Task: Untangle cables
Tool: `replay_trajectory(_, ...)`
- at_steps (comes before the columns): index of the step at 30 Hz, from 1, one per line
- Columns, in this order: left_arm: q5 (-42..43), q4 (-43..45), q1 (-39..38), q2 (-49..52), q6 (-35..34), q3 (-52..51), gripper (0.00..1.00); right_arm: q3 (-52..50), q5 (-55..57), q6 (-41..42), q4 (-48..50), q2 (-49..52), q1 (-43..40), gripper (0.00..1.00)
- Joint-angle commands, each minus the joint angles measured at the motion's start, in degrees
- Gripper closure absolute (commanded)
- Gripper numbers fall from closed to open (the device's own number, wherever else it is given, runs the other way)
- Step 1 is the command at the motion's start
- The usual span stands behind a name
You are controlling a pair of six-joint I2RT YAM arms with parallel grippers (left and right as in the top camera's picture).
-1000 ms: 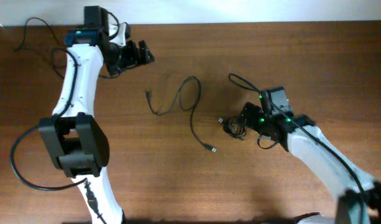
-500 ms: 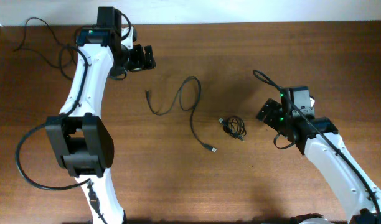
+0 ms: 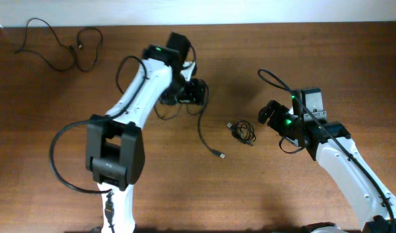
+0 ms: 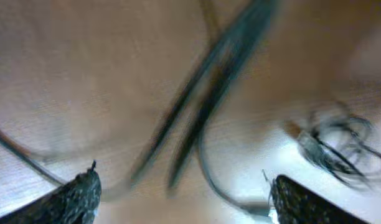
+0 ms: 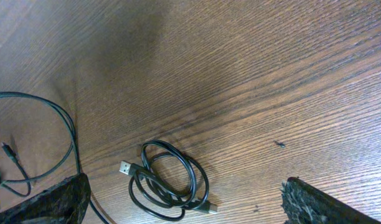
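My left gripper is over the long cable, near the middle of the table. Its fingers stand wide apart and hold nothing. The wrist view is blurred, but the cable passes on the wood between them. From there the cable runs toward my side and ends in a small plug. My right gripper is also open and empty. It is near the small coiled cable, which lies apart from the long one. A third cable lies loose at the far left corner
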Motion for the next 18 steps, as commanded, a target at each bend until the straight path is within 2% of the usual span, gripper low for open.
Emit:
replay_trajectory(1,-13.31,4.81,-2.84,0.96,2.19,-3.54,0.24,0.37,-0.28,0.20,0.15,2.71,-0.26,0.02)
replay_trajectory(2,-15.19,5.81,-3.13,0.96,2.14,-3.54,0.47,0.37,-0.28,0.20,0.15,3.87,-0.26,0.02)
replay_trajectory(3,-16.65,7.32,-3.19,0.96,2.14,-3.52,0.62,0.37,-0.28,0.22,0.20,5.14,-0.26,0.01)
replay_trajectory(6,-16.59,7.41,-3.19,0.83,2.14,-3.28,0.93,0.39,-0.35,0.22,0.57,7.76,-0.26,0.01)
replay_trajectory(7,-16.57,7.37,-3.19,0.44,2.12,-3.15,0.97,0.39,-0.37,0.22,0.61,8.22,-0.26,0.01)
replay_trajectory(10,-15.47,4.90,-3.23,-3.19,2.10,-1.22,1.00,0.39,-0.35,0.20,0.59,8.22,-0.26,0.01)
replay_trajectory(13,-6.69,4.35,-3.21,-10.80,2.10,-0.44,0.98,0.39,-1.95,0.00,0.59,8.22,-0.26,0.01)
replay_trajectory(14,-4.74,4.33,-3.19,-13.51,2.10,-0.44,0.97,0.39,-4.22,-0.98,0.96,8.20,-0.26,0.02)
replay_trajectory(16,-2.99,3.61,-3.21,-16.52,2.10,-0.44,0.96,0.39,-13.77,-8.66,5.05,8.20,-0.26,0.01)
replay_trajectory(18,-3.02,3.39,-3.19,-16.96,2.10,-0.48,0.87,0.39,-21.27,-12.11,7.61,8.20,-0.26,0.02)
